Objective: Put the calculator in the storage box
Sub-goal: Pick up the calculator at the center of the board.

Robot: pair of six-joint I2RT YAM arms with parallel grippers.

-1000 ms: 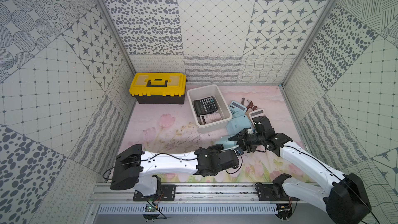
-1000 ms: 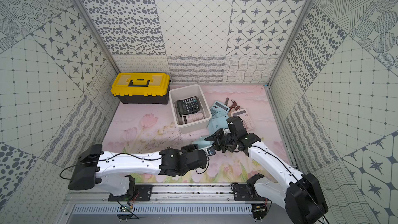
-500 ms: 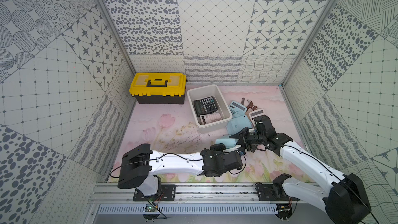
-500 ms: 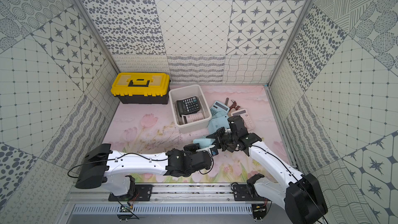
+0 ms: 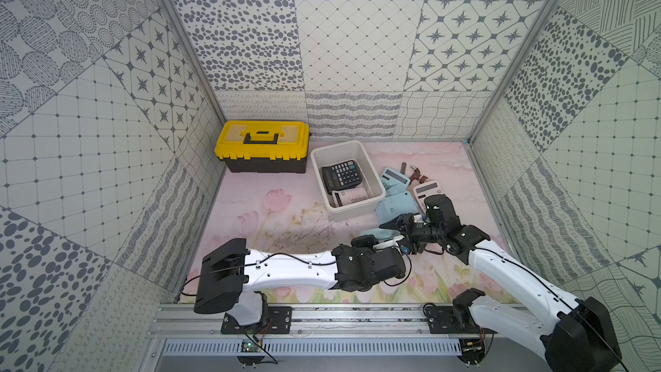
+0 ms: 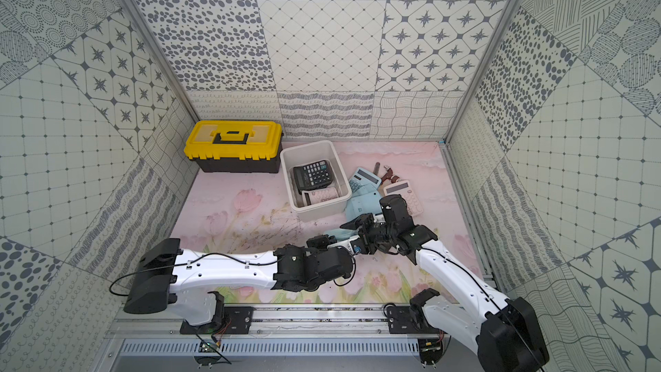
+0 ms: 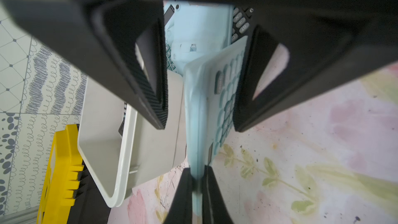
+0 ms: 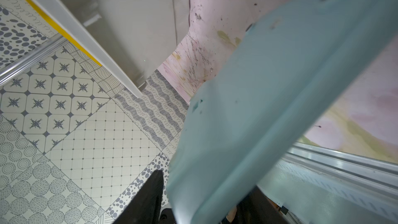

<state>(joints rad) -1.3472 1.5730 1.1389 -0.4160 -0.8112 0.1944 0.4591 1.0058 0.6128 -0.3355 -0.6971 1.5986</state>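
On the desk (image 5: 272, 223), a toolbox (image 5: 263, 144) sits back left, with the storage box (image 5: 354, 209) just right of it. Inside the box, a desktop calculator (image 5: 339, 174) lies behind a second calculator (image 5: 352, 195). Four loose calculators (image 5: 395, 205) cluster to the box's right. In front, a calculator (image 7: 215, 95) stands on edge, with the left claw (image 7: 196, 179) at its near end and the right claw (image 7: 199, 127) astride its far end.

Pale blue calculator (image 7: 200, 108), round keys, turned on edge, one end pinched in the left gripper (image 7: 196, 182). It is outside the storage box (image 5: 356, 210), just beside its near wall.

The box is an off-white tub with rounded corners and an open top, upright on the worktop (image 5: 286, 209). Inside lie a black calculator (image 5: 339, 174) and a pale pink one (image 5: 352, 195).
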